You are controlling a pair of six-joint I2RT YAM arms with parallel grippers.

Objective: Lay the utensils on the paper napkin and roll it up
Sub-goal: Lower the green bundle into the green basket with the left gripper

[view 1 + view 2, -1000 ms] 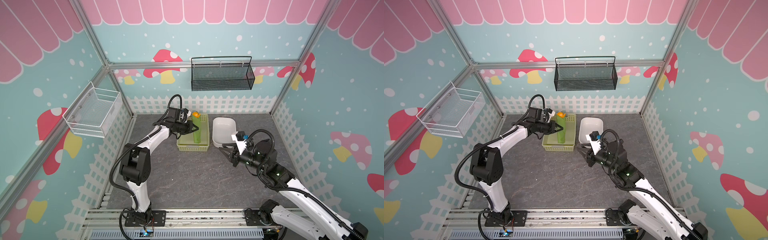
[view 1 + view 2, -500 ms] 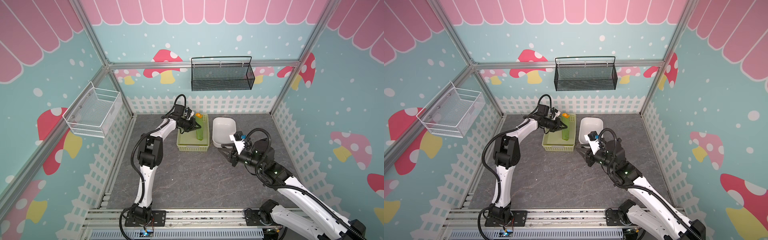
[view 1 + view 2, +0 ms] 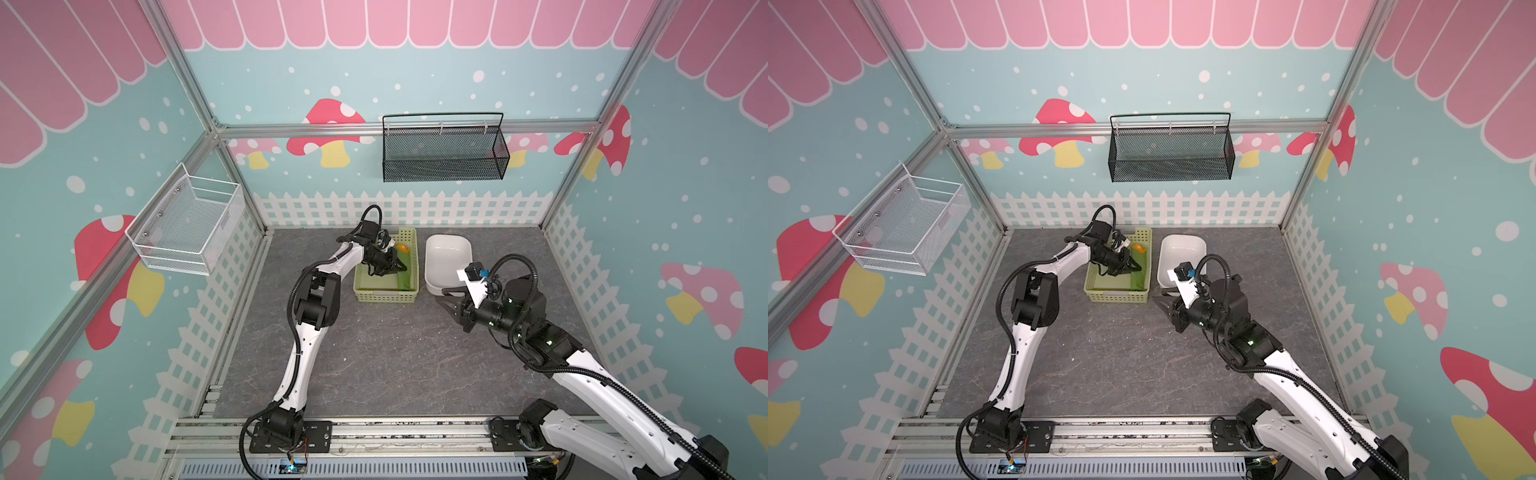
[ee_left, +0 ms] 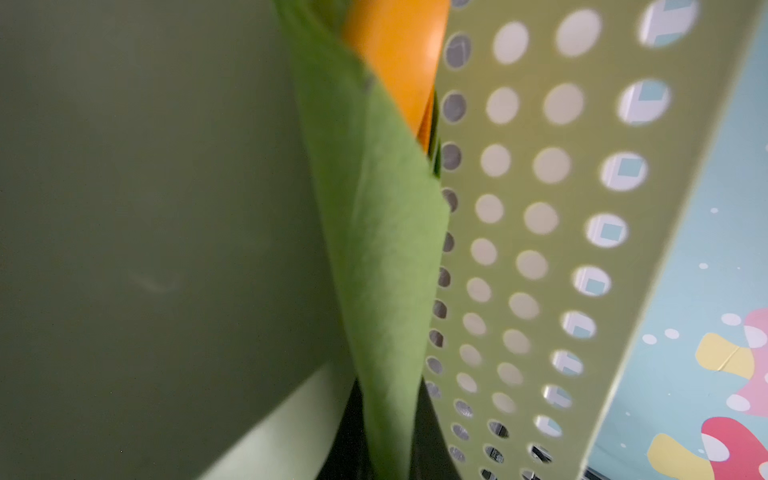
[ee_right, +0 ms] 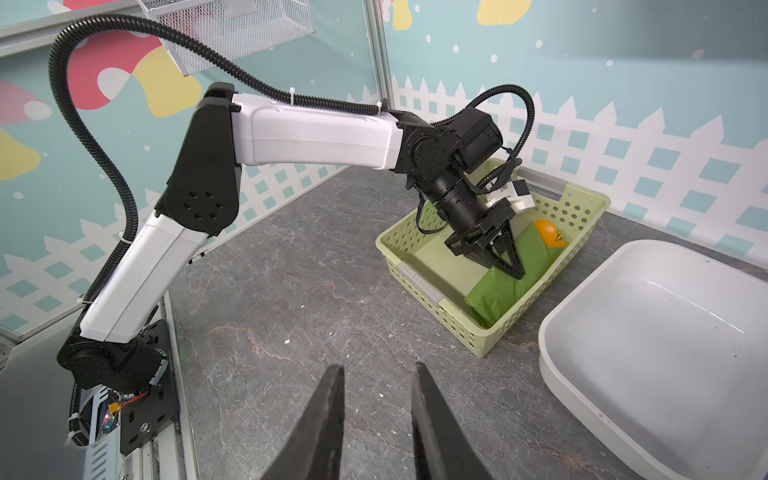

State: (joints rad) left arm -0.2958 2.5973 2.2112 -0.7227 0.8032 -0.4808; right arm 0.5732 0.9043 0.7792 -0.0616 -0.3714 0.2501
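The green paper napkin (image 5: 511, 282) is rolled into a bundle and lies inside the pale green basket (image 5: 457, 324), along the wall nearest the white dish. The orange tips of the utensils (image 5: 546, 232) stick out of its far end. The rest of them is hidden in the roll. My left gripper (image 5: 515, 272) reaches down into the basket and is shut on the napkin's (image 4: 386, 257) middle. Both top views show the roll (image 3: 403, 276) (image 3: 1137, 278). My right gripper (image 5: 378, 368) hovers open and empty over bare table in front of the dish.
A white dish (image 3: 449, 245) stands right of the basket (image 3: 384, 296), close to my right wrist. A black mesh basket (image 3: 442, 153) hangs on the back wall and a white wire basket (image 3: 187, 224) on the left wall. Grey tabletop (image 3: 374, 357) stretches toward the front.
My left arm has swung its elbow inward and lowered the rolled napkin, from standing up over the basket to lying in it. My right gripper has hardly moved.
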